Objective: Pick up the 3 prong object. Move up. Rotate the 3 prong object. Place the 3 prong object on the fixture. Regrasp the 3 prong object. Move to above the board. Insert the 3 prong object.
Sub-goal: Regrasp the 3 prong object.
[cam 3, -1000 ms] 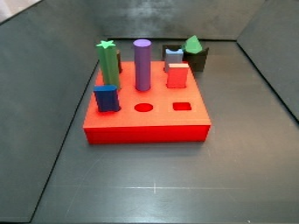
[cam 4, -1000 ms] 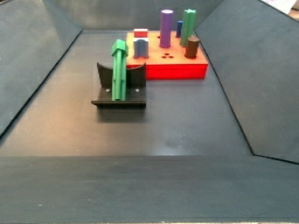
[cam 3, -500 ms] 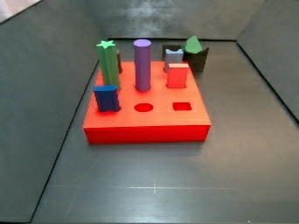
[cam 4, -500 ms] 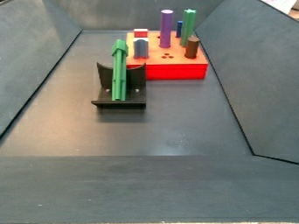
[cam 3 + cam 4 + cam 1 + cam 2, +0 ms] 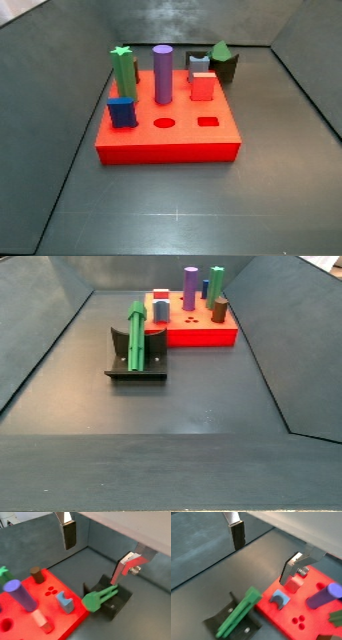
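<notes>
Now, 3 prong object (image 5: 136, 334): seen at the left in a side view, a green bar leaned up against the fixture's upright; in both wrist views (image 5: 100, 597) (image 5: 241, 612) it is laid aslant across the bracket, with the lobed end shown in one of them.
Fixture (image 5: 134, 374): set on the dark floor just beside the board, its base plate under the green bar; in a side view (image 5: 227, 70) it is partly hidden behind the board, with a green tip (image 5: 221, 49) shown above it.
Board (image 5: 201, 338): placed to the right of the fixture, flat on the floor.
Pegs on the board, left to right: green star-topped post (image 5: 123, 68), blue block (image 5: 122, 110), purple cylinder (image 5: 163, 73), red block with a grey-blue block behind it.
Holes: a round hole (image 5: 164, 123) and a square hole (image 5: 209, 122) are left unfilled at the near edge.
Hand (image 5: 98, 551): held high above the fixture and the board's edge in both wrist views (image 5: 264, 552); the plates are spread wide and nothing is pinched between them.
</notes>
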Available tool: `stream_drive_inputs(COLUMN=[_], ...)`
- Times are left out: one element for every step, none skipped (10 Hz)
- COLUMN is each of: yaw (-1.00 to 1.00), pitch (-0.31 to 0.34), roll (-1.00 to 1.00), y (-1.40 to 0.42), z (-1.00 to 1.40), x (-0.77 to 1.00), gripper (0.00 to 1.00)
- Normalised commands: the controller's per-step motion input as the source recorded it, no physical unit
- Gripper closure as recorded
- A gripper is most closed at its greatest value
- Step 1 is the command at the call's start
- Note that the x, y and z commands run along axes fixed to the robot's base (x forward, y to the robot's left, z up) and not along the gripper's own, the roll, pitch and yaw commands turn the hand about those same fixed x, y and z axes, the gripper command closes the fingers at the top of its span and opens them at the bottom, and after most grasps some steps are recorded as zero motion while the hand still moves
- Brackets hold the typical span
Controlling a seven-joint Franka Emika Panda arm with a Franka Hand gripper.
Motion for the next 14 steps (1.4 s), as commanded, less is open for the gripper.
stream_drive_inputs(yaw=[0.04,0.04,0.04,0.05,0.05,0.06,0.07,0.08,0.09,0.12,0.15,0.2,0.21,0.24], pitch=[0.028,0.034,0.046,0.058,0.068,0.089,0.115,0.139,0.155,0.187,0.214,0.239,0.226,0.186], roll=[1.0,1.0,1.0,1.0,1.0,1.0,1.0,1.0,1.0,1.0,1.0,0.96,0.84,0.6], y=[-0.02,-0.02,-0.02,-0.03,-0.03,-0.03,-0.04,-0.04,-0.05,-0.05,-0.05,-0.05,-0.06,-0.06], z=[0.01,0.0,-0.01,-0.01,-0.01,0.0,-0.01,-0.01,-0.01,-0.01,-0.01,-0.01,-0.01,-0.01], x=[0.02,0.03,0.05,0.06,0.07,0.08,0.1,0.11,0.12,0.12,0.13,0.14,0.14,0.17], gripper=[0.0,0.0,0.0,0.0,0.0,0.0,0.0,0.0,0.0,0.0,0.0,0.0,0.0,0.0])
